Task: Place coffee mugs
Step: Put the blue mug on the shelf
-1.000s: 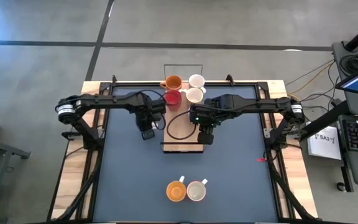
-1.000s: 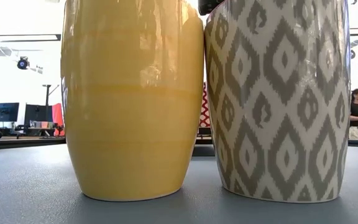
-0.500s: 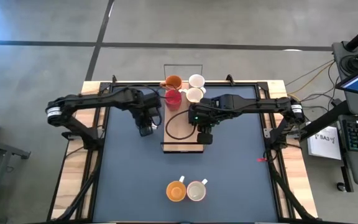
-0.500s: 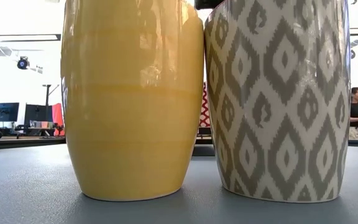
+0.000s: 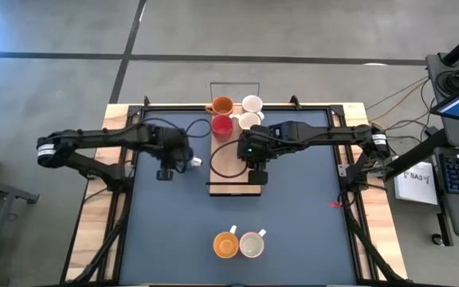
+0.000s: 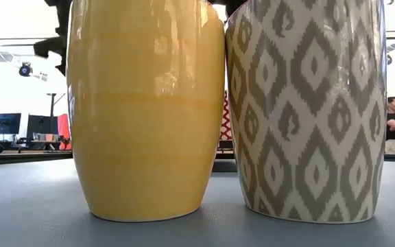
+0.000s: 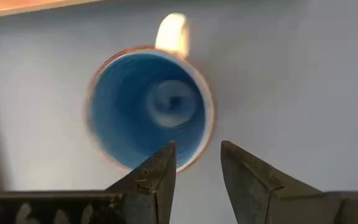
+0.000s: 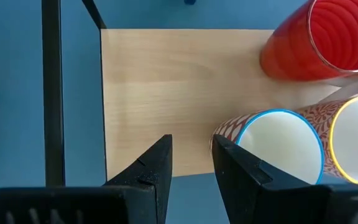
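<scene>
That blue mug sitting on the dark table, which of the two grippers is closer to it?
The left. The left gripper hangs open right over the blue mug, empty. The right gripper is farther off, over the wooden board on the mug's other side.

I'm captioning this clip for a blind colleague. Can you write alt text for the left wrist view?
Looking straight down into a blue-lined mug standing upright on the grey table, its handle on the far side from the camera. The left gripper hangs just above the mug's near rim, its two dark fingers apart and holding nothing. A strip of pale wooden board shows at the picture's edge.
</scene>
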